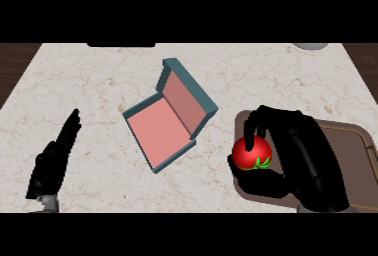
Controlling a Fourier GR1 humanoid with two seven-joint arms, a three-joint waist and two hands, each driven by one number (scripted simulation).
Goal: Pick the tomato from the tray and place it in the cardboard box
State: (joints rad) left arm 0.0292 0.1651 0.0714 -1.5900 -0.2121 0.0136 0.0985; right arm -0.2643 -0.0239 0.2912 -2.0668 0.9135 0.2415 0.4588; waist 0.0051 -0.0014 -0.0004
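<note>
A red tomato point(249, 152) with a green stem is at the left end of the brown tray point(347, 137), at the counter's right. My right hand point(288, 150) is curled round it, fingers over its top and thumb beneath. Whether the tomato rests on the tray or is lifted I cannot tell. An open box point(171, 117) with teal walls and a pink inside lies in the middle of the counter, its lid tilted up at the back. My left hand point(53, 160) rests open at the lower left, fingers straight and pointing away.
The pale marble counter point(88, 85) has dark wood beyond its left and right edges. A dark object point(122, 45) lies at the back edge, and a pale round thing point(310, 46) at the back right.
</note>
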